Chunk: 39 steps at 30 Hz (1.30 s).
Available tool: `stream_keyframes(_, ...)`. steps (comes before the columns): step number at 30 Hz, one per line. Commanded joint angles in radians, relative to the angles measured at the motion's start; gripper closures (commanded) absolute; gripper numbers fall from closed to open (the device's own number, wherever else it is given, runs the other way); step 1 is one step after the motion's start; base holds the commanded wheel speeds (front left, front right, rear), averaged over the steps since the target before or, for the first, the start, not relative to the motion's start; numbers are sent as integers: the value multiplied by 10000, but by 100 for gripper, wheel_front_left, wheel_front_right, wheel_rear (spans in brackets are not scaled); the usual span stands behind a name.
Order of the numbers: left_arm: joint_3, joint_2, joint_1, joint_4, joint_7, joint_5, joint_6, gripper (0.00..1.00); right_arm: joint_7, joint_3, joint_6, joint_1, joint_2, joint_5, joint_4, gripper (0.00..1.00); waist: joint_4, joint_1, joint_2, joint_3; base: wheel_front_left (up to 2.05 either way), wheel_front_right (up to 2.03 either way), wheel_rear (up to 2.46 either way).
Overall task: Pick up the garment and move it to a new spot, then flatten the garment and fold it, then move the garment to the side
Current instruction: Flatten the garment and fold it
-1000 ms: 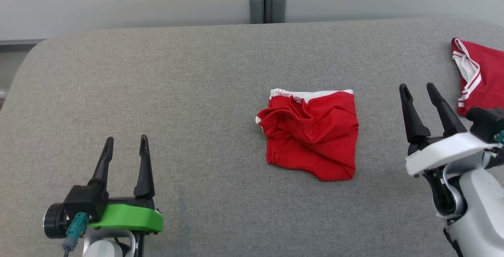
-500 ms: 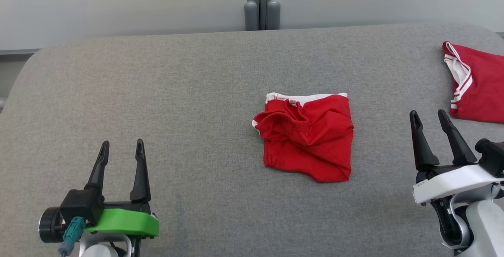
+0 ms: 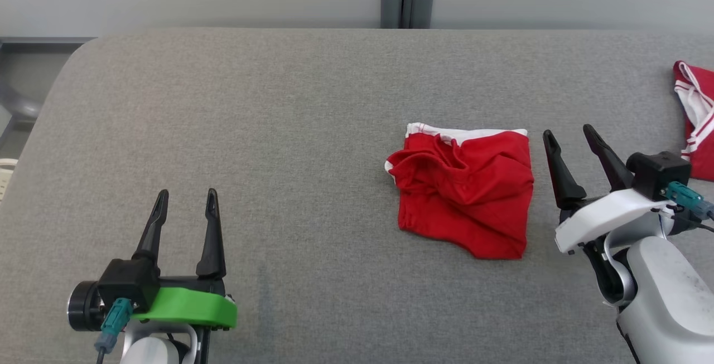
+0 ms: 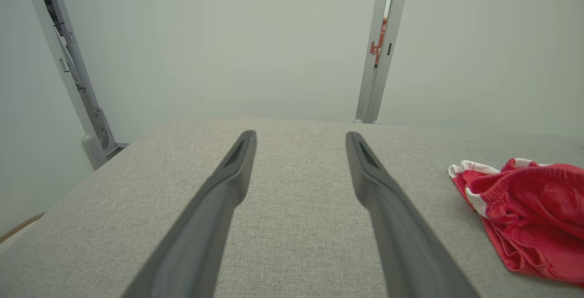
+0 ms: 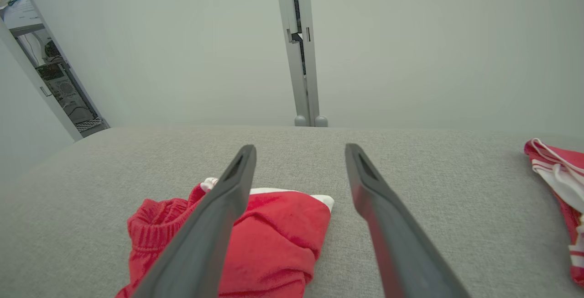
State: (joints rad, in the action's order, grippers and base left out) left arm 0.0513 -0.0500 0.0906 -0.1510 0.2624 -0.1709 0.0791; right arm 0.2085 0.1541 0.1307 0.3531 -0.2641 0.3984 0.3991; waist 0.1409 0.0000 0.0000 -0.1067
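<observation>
jaws apart on both; right gripper [image 3: 569, 130] beside the garment [image 3: 466, 194], left gripper [image 3: 187, 192] over open table [image 3: 279, 119].

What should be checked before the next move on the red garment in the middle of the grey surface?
1. Left tool open, holding nothing: ok.
2. Right tool open, holding nothing: ok.
3. Right tool beside the crumpled red fabric garment with white trim: ok.
4. Garment flattened: not ok, bunched folds.
5. Bare grey cloth-covered surface to its left for spreading: ok.
6. Second red garment with white stripes lies apart, at the right edge: ok.
</observation>
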Motion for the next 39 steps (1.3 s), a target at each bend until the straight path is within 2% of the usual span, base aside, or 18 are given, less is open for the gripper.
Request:
stream_keyframes(1,43,-17,158,11,29,-41,-50,0,22,120,-5,284,25,-91,310,51,306,0,0,-218,0,0,0)
stream_keyframes(2,95,-19,197,13,29,-78,-74,0,6,220,-5,463,12,-167,631,95,402,0,0,-276,0,0,0)
stream_keyframes(3,134,-17,229,14,27,-108,-87,0,33,296,-5,595,15,-208,869,100,469,0,0,-311,0,0,0)
stream_keyframes(9,351,-17,390,23,29,-249,-215,0,193,599,-5,1400,251,-329,2554,100,854,0,0,-598,0,0,0)
stream_keyframes(19,563,-17,571,47,29,-394,-363,0,505,1470,-5,1978,1320,-524,4368,100,1209,0,0,-835,0,0,0)
stream_keyframes(24,608,-17,628,53,29,-396,-381,0,574,2029,-5,1913,1804,-445,4522,100,1256,0,0,-880,0,0,0)
stream_keyframes(30,665,-17,664,36,29,-383,-427,0,566,2070,-5,1713,2027,-626,4137,100,1185,0,0,-892,0,0,0)
stream_keyframes(39,492,-18,523,-7,27,-254,-386,0,561,1020,-6,1361,1505,-1004,2856,100,660,0,0,-619,0,0,0)
